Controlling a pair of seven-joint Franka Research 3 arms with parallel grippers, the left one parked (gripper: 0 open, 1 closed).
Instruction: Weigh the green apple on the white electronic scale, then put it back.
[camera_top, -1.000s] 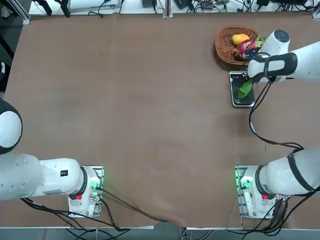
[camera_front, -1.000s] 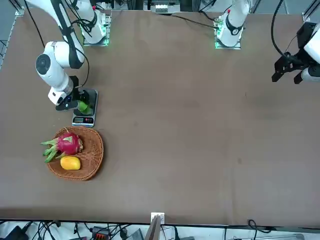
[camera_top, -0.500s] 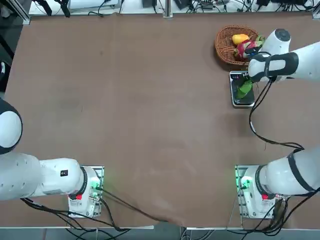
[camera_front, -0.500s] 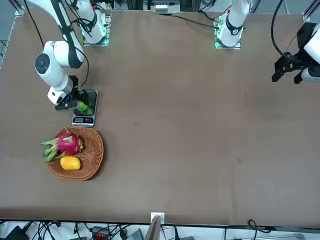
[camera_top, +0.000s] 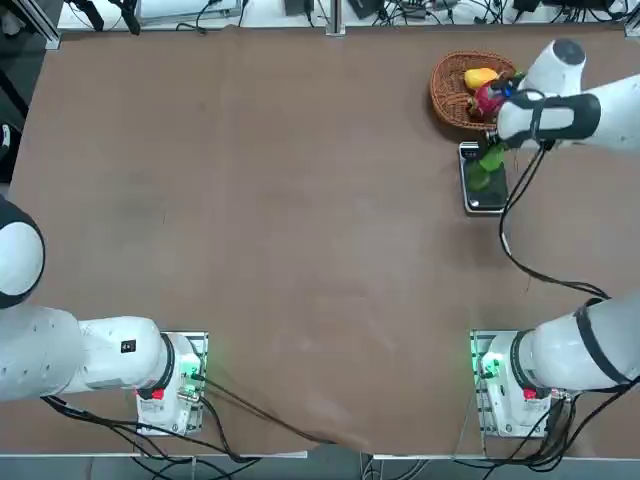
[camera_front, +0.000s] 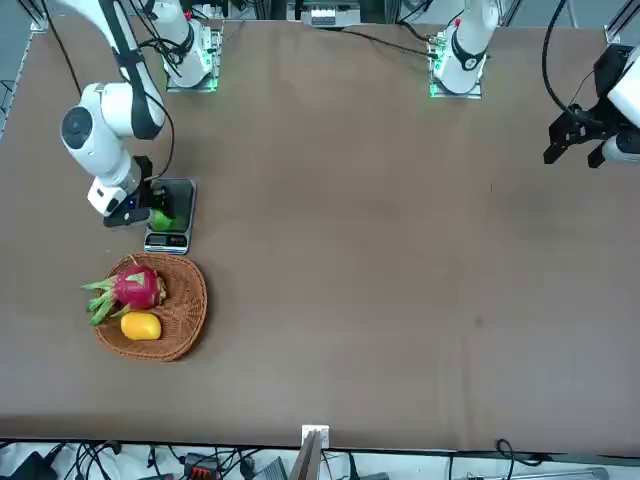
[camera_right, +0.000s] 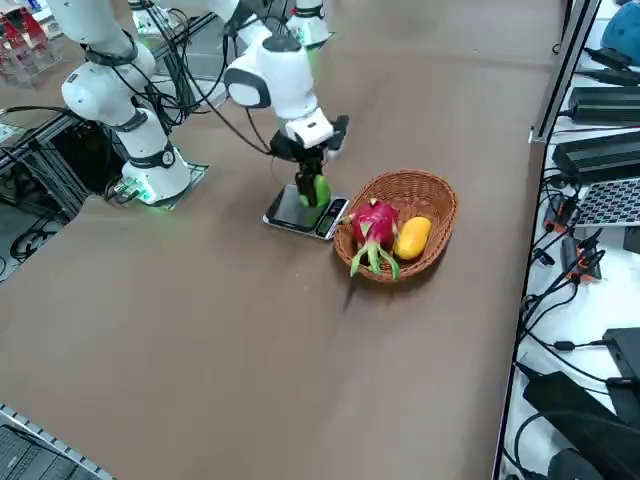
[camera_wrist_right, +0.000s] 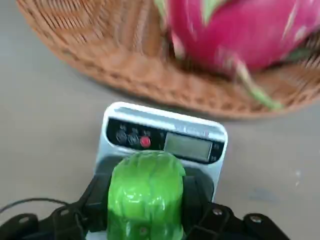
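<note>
My right gripper (camera_wrist_right: 145, 202) is shut on the green apple (camera_wrist_right: 145, 192), one dark finger (camera_wrist_right: 97, 197) on each side of it. The apple (camera_right: 319, 188) hangs just above the white electronic scale (camera_right: 292, 214), over the end nearest the basket. The scale's display strip (camera_wrist_right: 189, 146) and a red button show beyond the apple. In the top view the apple (camera_top: 489, 163) sits under the gripper (camera_top: 495, 155), over the scale (camera_top: 485, 192). The front view shows the apple (camera_front: 160, 217) over the scale (camera_front: 172, 228).
A wicker basket (camera_top: 450, 95) stands just past the scale's display end and holds a pink dragon fruit (camera_right: 372, 222) and a yellow-orange fruit (camera_right: 411, 237). The basket's rim (camera_wrist_right: 125, 70) is close ahead of the gripper. Brown tabletop stretches wide to the left.
The right gripper has carried the apple up off the scale's plate and toward the basket; the wrist has shifted the same way.
</note>
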